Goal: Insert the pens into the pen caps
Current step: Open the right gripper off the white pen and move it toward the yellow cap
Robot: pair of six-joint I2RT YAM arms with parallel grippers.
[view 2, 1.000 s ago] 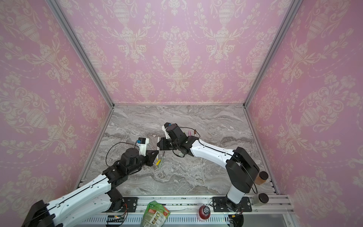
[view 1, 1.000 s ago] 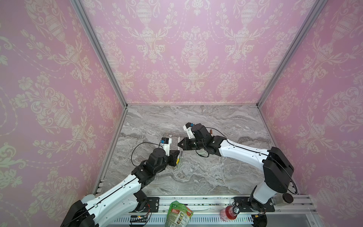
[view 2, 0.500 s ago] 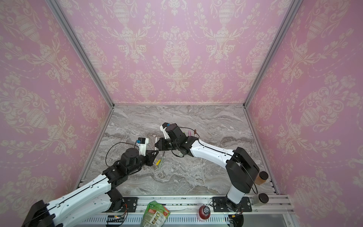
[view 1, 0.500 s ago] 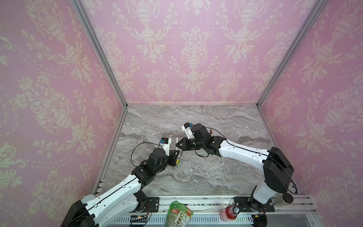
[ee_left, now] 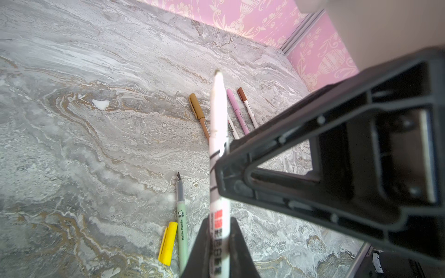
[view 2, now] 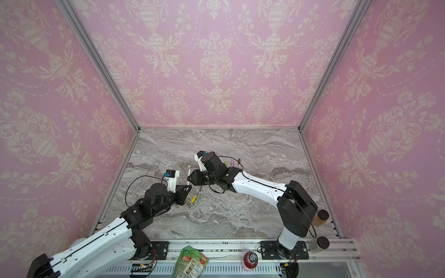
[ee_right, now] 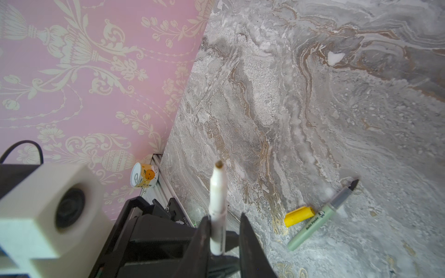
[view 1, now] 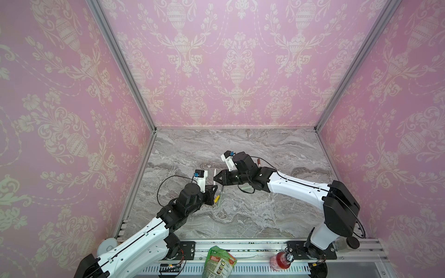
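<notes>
Front left corner: a small can sits off the table by the rail. Its contents are not visible.

Left gripper: clamped on the lower barrel of a white pen, which stands near upright above the table, slightly left of centre. The pen's tip is out of focus in both wrist views.

Right gripper: jaws parted around the same pen, higher up the barrel. One finger touches it and a gap shows at the other.

On the table near the grippers, toward the front: a yellow cap lies close beside an uncapped green pen. Whether they touch cannot be told.

Further right: a tan pen, a pink pen and a brown-capped pen, all capped. Their lower ends are cut off by the right gripper's finger. A fourth pen behind the white pen shows only a short white stretch. In both top views the right arm hides most of this group.

Front rail:
- A green pouch, cut off at the frame edge, contents unseen.
- A red bottle.
- A farther jar holding something orange-brown.
- A nearer jar, apparently clear.
</notes>
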